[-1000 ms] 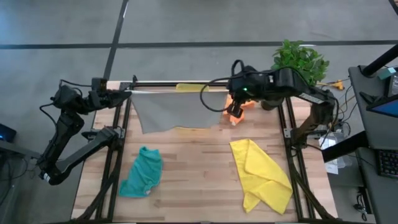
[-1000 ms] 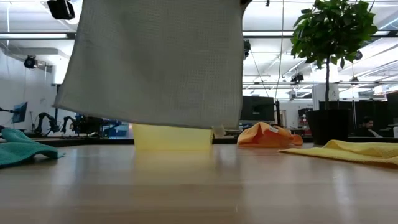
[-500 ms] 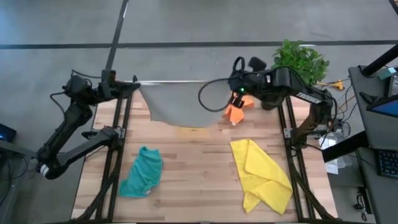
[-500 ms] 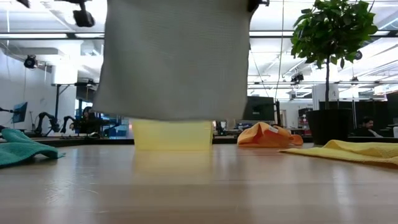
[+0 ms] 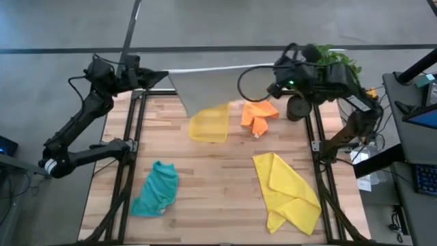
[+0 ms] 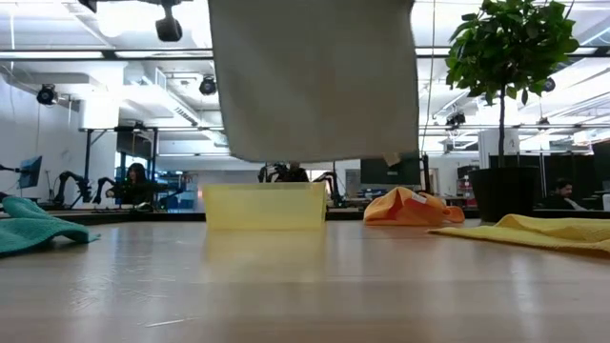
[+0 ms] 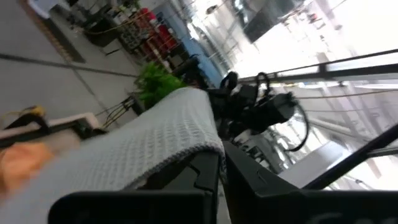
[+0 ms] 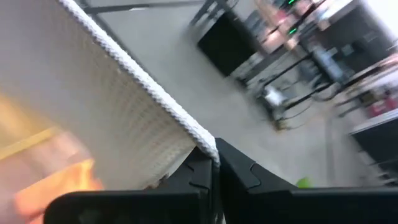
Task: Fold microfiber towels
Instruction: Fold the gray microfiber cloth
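Above the table's (image 5: 225,178) far edge, grey towel (image 5: 205,82) stretched between both clamped hands.

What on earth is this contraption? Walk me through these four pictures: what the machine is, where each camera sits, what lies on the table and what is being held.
This is a robot with two dark jointed arms working at a wooden table. One picture looks straight down from above, one looks level across the tabletop, and two come from cameras on the arms' wrists.

The left gripper and the right gripper are each shut on a top corner of a light grey microfiber towel, stretching it in the air above the table's far edge.

On the table lie a translucent yellow plastic tray, a crumpled orange towel, a teal towel and a larger bright yellow towel. A potted green plant stands at the far right corner.
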Robot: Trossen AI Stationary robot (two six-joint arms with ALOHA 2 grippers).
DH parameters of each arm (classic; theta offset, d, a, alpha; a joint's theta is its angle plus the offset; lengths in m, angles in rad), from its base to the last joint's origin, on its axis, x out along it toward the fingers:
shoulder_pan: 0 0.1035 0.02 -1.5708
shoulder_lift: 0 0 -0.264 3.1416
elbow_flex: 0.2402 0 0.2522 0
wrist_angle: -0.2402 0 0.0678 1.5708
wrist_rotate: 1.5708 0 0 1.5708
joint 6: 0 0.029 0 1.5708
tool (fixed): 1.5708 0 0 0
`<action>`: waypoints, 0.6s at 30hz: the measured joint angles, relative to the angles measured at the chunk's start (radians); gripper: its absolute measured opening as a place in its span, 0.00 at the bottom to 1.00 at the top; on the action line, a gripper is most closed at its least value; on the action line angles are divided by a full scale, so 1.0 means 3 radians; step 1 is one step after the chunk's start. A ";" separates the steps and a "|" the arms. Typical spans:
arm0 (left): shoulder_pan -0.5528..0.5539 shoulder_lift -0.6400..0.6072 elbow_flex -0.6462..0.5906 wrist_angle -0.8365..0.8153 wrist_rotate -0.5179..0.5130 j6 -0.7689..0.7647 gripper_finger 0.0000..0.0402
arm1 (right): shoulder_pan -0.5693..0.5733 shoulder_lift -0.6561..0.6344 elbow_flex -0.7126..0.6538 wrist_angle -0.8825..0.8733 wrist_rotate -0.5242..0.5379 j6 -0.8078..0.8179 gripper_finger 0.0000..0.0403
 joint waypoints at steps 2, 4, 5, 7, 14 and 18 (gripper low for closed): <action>-0.0074 -0.0080 -0.0041 -0.0187 -0.0045 0.0104 0.00 | 0.0074 -0.0092 -0.0113 -0.0163 -0.0102 0.0272 0.02; -0.0207 -0.0211 -0.0100 -0.0532 -0.0118 0.0289 0.00 | 0.0210 -0.0204 -0.0348 -0.0181 -0.0132 0.0494 0.02; -0.0290 -0.0292 -0.0135 -0.0781 -0.0203 0.0396 0.00 | 0.0291 -0.0282 -0.0518 -0.0166 -0.0176 0.0582 0.02; -0.0489 -0.0446 -0.0184 -0.1277 -0.0493 0.0597 0.00 | 0.0472 -0.0398 -0.0872 -0.0080 -0.0196 0.0840 0.02; -0.1284 -0.0949 -0.0413 -0.2058 -0.1416 0.0578 0.00 | 0.1121 -0.0578 -0.2278 -0.0021 -0.0286 0.1978 0.02; -0.1748 -0.1153 -0.0560 -0.2060 -0.1802 0.0256 0.00 | 0.1517 -0.0584 -0.2874 0.0423 -0.0583 0.2381 0.02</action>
